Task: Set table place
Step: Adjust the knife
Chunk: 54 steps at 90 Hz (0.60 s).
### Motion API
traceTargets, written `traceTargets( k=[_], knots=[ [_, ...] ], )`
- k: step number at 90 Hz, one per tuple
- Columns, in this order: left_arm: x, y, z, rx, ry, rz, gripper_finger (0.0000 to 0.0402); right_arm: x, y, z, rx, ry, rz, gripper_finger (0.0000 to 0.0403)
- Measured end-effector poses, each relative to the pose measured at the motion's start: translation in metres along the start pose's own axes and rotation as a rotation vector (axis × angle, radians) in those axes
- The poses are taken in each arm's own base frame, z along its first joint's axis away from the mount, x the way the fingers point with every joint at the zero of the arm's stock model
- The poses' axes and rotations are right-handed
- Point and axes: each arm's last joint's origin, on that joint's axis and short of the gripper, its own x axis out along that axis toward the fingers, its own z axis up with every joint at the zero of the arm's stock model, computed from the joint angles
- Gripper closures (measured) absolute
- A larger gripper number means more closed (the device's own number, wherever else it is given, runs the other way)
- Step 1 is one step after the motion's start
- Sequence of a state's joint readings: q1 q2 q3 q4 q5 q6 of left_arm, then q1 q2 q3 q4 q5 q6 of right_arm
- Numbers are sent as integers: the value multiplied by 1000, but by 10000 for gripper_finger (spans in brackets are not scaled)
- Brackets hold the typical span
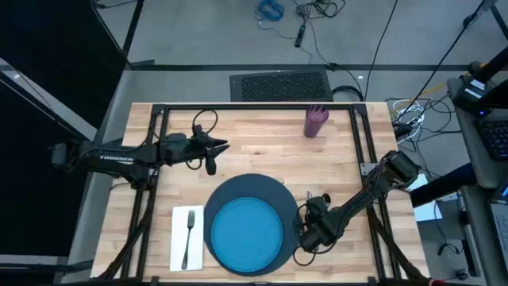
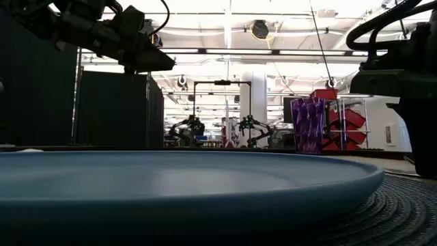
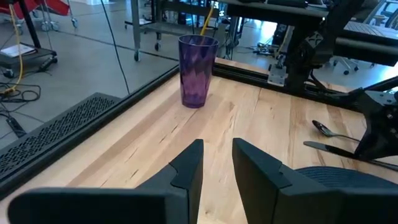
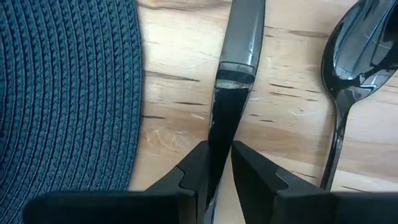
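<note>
Table (image 1: 262,151) — spoon (image 4: 348,68) beside knife (image 4: 233,68), charger (image 4: 62,93) opposite.

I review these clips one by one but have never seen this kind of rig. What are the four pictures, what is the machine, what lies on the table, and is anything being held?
The machine is two dark robot arms at a wooden table, each ending in a two-finger gripper. One picture looks straight down on everything, one looks level across the tabletop, and two come from cameras on the arms' wrists.

On the table lie a dark woven charger with a bright blue plate on it, a white napkin carrying a fork, and a purple cup near the far edge.

The right gripper is low beside the charger, its fingers closed around the handle of a knife lying flat on the wood, with a spoon alongside. The left gripper hangs above the table, open and empty, facing the cup.
</note>
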<state>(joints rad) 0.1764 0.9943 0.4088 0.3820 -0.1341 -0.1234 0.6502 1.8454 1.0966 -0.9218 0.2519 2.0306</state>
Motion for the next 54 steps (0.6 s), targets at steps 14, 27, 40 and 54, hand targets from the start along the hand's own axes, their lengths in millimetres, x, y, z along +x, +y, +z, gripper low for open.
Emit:
traceTargets(
  k=[14, 27, 40, 54],
  knots=[
    [0, 0, 0, 0, 0, 0, 330, 0, 0, 0, 0, -3, 3, 341],
    [0, 0, 0, 0, 0, 0, 330, -1, 0, 0, 1, -3, 5, 312],
    [0, 0, 0, 0, 0, 0, 330, -1, 0, 1, 0, -4, 5, 274],
    [0, 0, 0, 0, 0, 0, 330, -7, -1, 4, -26, -3, 15, 244]
  ],
)
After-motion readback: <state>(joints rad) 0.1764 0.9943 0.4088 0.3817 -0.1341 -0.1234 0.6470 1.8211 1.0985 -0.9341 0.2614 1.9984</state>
